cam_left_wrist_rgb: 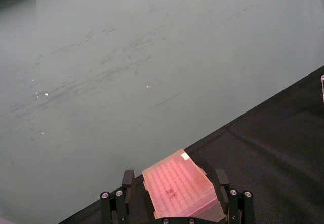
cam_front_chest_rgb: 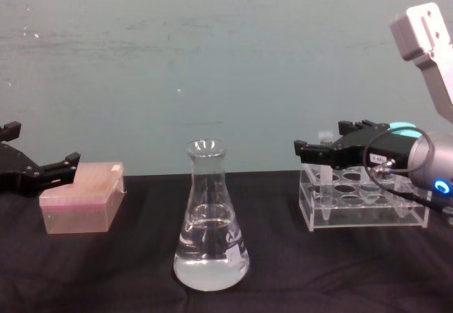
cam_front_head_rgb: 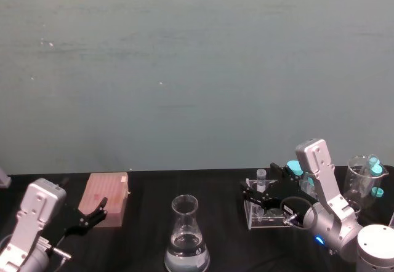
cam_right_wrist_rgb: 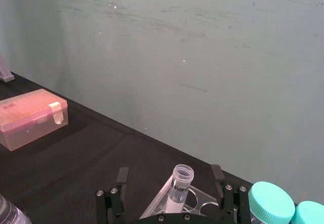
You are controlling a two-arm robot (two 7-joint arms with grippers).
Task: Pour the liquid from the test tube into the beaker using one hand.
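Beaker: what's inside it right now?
The beaker holds clear liquid filling its wide base, roughly to mid-height; the neck above is empty. Nothing else visible inside.

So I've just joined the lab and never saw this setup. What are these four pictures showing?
It's a two-armed robot seen by cameras on its head, chest and both wrists. On the black table stand a glass flask, the beaker, part filled with clear liquid, a pink box and a clear rack. The right gripper is open around a small test tube in the rack, not yet gripping. The left gripper is open by the pink box, holding nothing.
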